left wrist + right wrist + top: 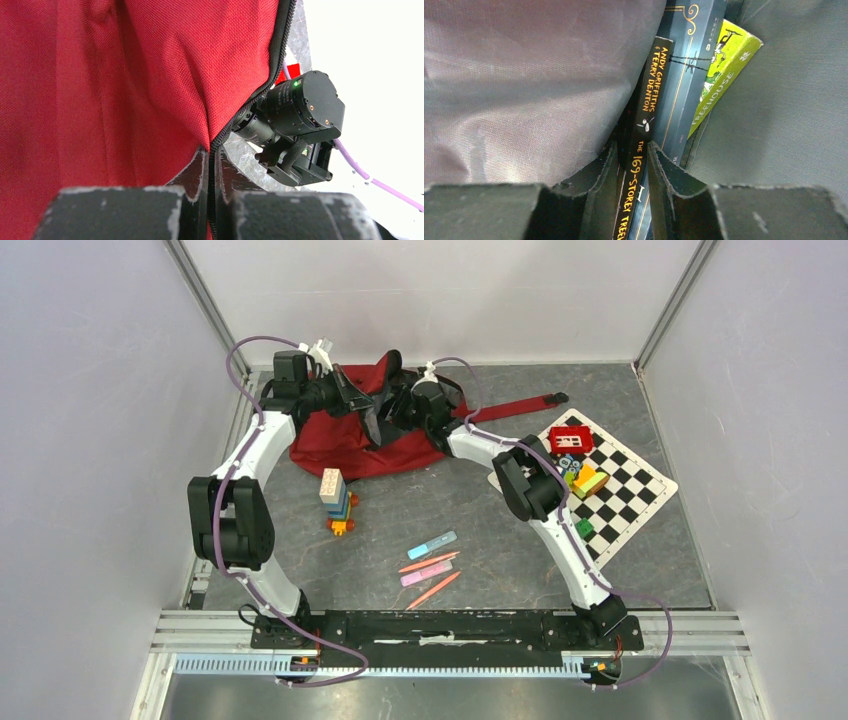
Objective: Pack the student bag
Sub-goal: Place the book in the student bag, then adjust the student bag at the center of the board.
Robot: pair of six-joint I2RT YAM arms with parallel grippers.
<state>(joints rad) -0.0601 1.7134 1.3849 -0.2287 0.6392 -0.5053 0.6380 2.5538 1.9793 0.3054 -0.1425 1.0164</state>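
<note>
Book (651,85) "The 169-Storey", Griffiths & Denton, between right claw's opening fingers; left claw (210,152) pinching student bag (125,75) rim

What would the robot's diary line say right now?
left gripper: pinching student bag rim | right gripper: inside bag, opening around book | outside bag: block tower

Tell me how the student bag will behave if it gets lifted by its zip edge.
Probably floppy: the student bag lies slumped and its fabric creases where the left gripper pinches the zip edge. Likely to sag heavily at the bottom, since books sit inside, one between the right gripper's parted fingers.
</note>
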